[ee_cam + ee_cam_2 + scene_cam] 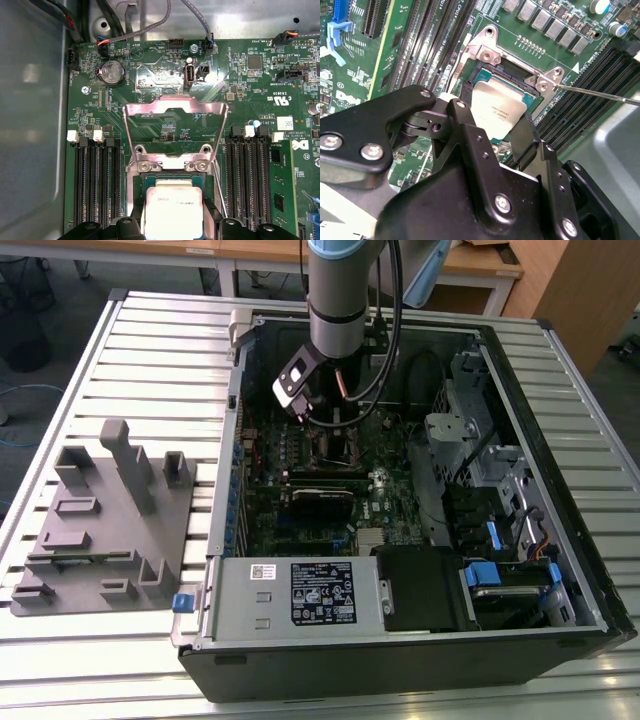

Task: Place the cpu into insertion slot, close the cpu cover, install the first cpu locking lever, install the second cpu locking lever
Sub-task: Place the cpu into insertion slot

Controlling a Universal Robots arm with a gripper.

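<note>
- Black linkage and housing of the hand (pixel 496 117) are seen closest in the second wrist view, with its two fingers (pixel 466 112) reaching down towards the green circuit board (pixel 445 30).
- The fingers are closed against two opposite edges of the cpu (pixel 172 210), so the chip is gripped between them.
- The cpu is held flat, metal top upward, directly over the insertion slot (pixel 507 71); whether it is already seated cannot be told.
- The slot's black frame and a strip of its inner rim are exposed just beyond the chip's far edge.
- The cpu cover (pixel 176 103) is swung open: its silver frame is laid back from its hinge screws, and bare board is seen through its square window.
- A thin metal lever rod (pixel 600 95) is seen running from the bracket at the slot's corner out over the memory slots (pixel 580 100).
- Banks of long black memory slots (pixel 95 185) are set on both sides of the socket, and a coin battery (pixel 111 72) is mounted beyond the open cover.
- In the exterior view, the arm (pixel 345 300) is lowered into an open computer case (pixel 400 665) laid on a slatted metal desk (pixel 150 340).
- A labelled power supply (pixel 295 590) is fitted at the case's near edge.
- A grey fixture block (pixel 110 520) is placed on the desk at the exterior view's left, well apart from the hand.
</note>
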